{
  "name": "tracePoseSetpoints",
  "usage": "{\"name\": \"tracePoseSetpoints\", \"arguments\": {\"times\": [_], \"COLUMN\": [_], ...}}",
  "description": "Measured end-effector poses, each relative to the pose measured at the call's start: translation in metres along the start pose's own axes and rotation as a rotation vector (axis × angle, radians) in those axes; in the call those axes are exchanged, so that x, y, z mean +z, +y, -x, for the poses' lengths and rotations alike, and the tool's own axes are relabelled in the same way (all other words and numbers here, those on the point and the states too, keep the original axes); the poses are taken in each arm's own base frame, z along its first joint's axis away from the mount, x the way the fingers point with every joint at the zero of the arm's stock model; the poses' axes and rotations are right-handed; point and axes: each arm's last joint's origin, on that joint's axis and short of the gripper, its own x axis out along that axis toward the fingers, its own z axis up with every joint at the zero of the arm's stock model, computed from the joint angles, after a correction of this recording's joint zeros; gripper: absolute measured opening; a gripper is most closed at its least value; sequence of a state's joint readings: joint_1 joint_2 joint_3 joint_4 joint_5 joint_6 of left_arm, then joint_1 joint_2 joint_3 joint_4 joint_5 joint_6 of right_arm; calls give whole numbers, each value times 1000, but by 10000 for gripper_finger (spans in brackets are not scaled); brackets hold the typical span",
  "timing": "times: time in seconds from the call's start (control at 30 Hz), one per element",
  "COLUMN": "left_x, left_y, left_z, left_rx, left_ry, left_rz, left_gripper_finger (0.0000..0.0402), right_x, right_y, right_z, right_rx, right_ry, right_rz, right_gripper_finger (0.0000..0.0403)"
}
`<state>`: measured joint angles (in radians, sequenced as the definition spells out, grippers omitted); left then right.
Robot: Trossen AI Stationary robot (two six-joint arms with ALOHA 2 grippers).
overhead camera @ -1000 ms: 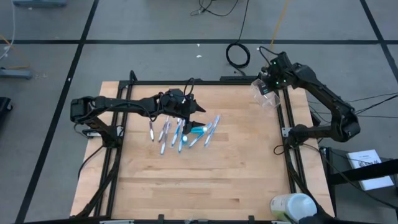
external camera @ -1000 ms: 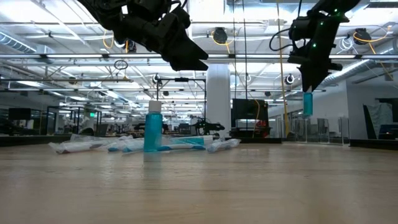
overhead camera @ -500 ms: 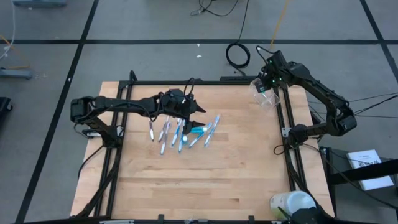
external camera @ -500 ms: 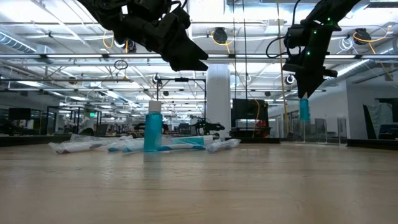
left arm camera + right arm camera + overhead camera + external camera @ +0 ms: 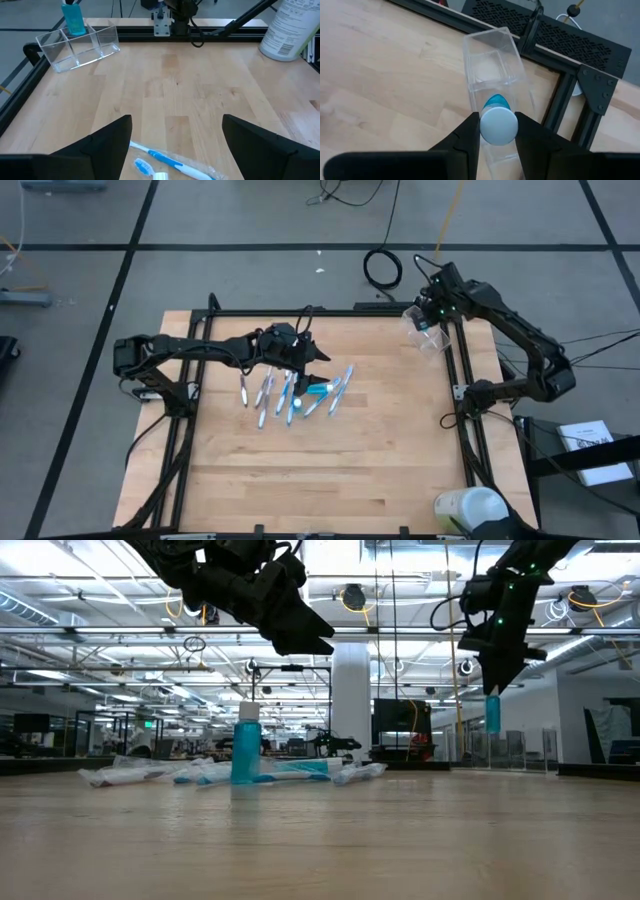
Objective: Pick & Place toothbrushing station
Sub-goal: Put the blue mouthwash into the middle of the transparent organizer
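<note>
1. Surface: pale wooden table (image 5: 330, 460) inside a black frame; grey floor with dark lines around it. The low view looks past the table into a large hall with ceiling lights.
2. Clear plastic organiser (image 5: 428, 332) sits at the table's far right corner, against the frame. The left wrist view shows it split into compartments (image 5: 80, 46).
3. Right gripper (image 5: 497, 131) is above the organiser, its two fingers closed on a teal tube (image 5: 492, 712) with a white cap (image 5: 498, 125). The tube hangs upright with its teal end down; in the low view it is clear of the table. Which compartment it is over: cannot tell.
4. Left gripper (image 5: 176, 131) hovers above the toothbrush pile near the table's middle. Fingers spread wide, nothing between them.
5. Toothbrushes (image 5: 290, 395), blue and white, lie loosely fanned on the wood under and beside the left gripper. One blue-and-white brush (image 5: 172, 162) shows between the left fingers, flat on the table.
6. A second teal tube (image 5: 246, 745) with white cap stands upright among the brushes.
7. Large pale round container (image 5: 470, 510) stands at the near right corner, well apart from the brushes.
</note>
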<state>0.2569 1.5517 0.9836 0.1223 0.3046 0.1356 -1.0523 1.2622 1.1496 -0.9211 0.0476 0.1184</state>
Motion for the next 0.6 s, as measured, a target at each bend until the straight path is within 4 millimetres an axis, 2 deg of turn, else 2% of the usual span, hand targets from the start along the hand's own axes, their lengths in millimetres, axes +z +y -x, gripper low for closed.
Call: {"name": "tracePoseSetpoints", "arguments": {"times": [0.27,0.6], "left_x": [0,0], "left_y": [0,0], "left_z": [0,0], "left_rx": [0,0], "left_ry": [0,0], "left_rz": [3,18], "left_gripper_finger": [317,321], "right_x": [-8,-17], "right_y": [5,15], "right_z": [2,-16], "right_rx": [2,18], "right_ry": [55,46], "right_rz": [-72,-140], "right_gripper_finger": [94,95]}}
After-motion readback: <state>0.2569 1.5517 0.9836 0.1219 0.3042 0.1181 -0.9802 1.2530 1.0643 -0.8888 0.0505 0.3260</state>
